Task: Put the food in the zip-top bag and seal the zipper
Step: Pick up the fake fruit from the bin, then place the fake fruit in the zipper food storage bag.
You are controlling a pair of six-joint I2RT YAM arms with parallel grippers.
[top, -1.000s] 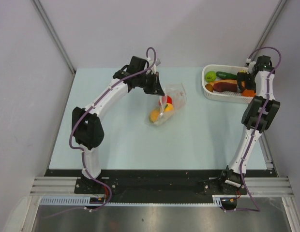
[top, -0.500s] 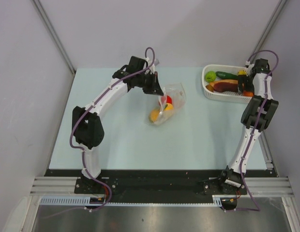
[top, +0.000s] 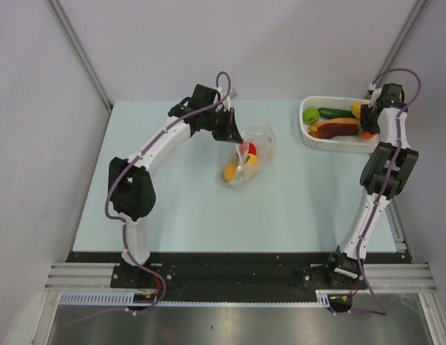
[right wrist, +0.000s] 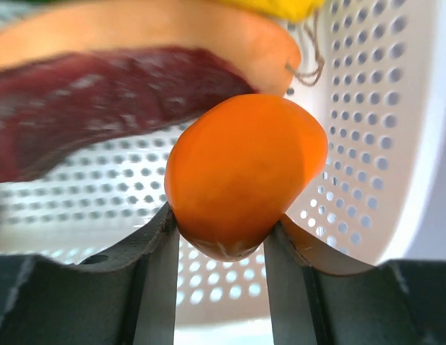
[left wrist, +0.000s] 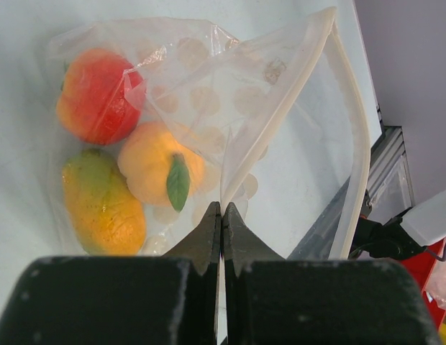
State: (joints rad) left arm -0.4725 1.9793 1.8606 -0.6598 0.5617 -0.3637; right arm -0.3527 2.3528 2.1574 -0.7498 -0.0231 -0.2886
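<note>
Right arm (top: 381,165) has shifted: over the last second its wrist has swung toward the far right corner of the bench (top: 173,208), with the pincer kept over the right end of the basket (top: 307,128). Left arm (top: 158,144) has not moved.

Basket sits at the far right corner. A maroon-and-tan piece (top: 337,126), a dark green piece (top: 334,112) and a light green fruit (top: 311,113) remain inside it.

Bag (top: 262,140) lies mid-bench toward the far edge, well apart from the basket. Its mouth is propped open toward the right edge. Inside are a red fruit (left wrist: 97,93), a yellow-orange fruit with a leaf (left wrist: 155,169) and a mango (left wrist: 101,208).

Zipper (left wrist: 280,93) is unsealed; the two strips are spread wide apart.

Left gripper (left wrist: 221,215): jaws pressed together on one zipper strip, holding the mouth up.

Right gripper (right wrist: 221,224): fingers clamped on both sides of an orange fruit (right wrist: 244,172), with the perforated basket floor behind it. Cannot tell whether the fruit is off the floor.

Reading: the pick looks secured, so the wrist shift is probably the start of a lift-out. Three pieces are bagged, one is in hand and several are left. Next comes the carry across to the open mouth. Risks are clipping the basket wall and the floppy mouth sagging.
</note>
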